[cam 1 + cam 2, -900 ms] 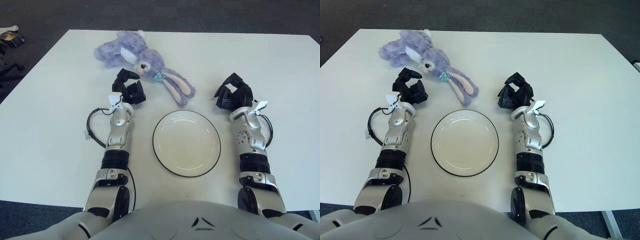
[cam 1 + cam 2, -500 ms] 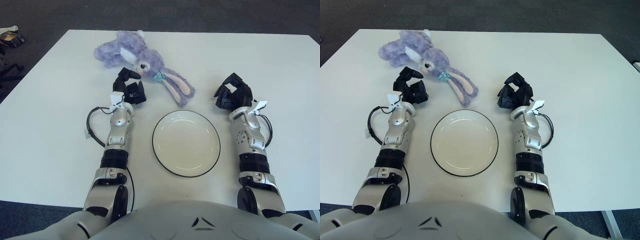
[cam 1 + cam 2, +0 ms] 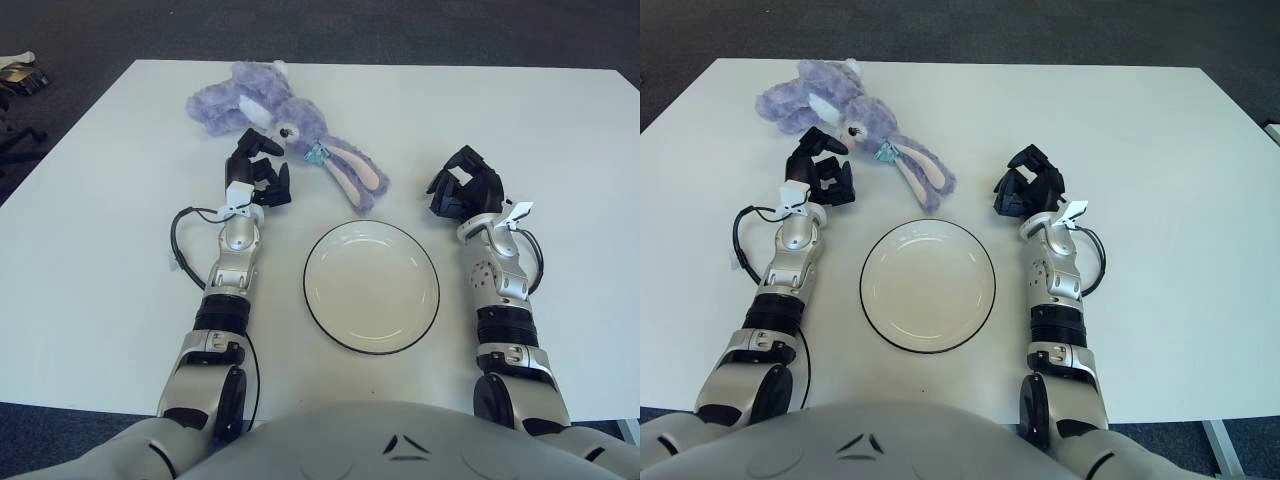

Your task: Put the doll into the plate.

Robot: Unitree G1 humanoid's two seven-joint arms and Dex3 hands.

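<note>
A purple plush rabbit doll (image 3: 262, 108) lies on the far left part of the white table, its long pink-lined ears (image 3: 357, 175) trailing toward the middle. The white plate (image 3: 372, 287) with a dark rim sits in front of me, with nothing on it. My left hand (image 3: 260, 172) hovers just below the doll's head, fingers curled and holding nothing, almost touching the plush. My right hand (image 3: 464, 190) shows to the right of the plate, fingers loosely curled with nothing in them.
The white table (image 3: 560, 140) stretches wide to the right and toward the far edge. A dark carpeted floor surrounds it. A black cable (image 3: 180, 250) loops beside my left forearm.
My left hand has moved forward toward the doll's head, its arm stretching out. The right hand, doll and plate have stayed in place.
</note>
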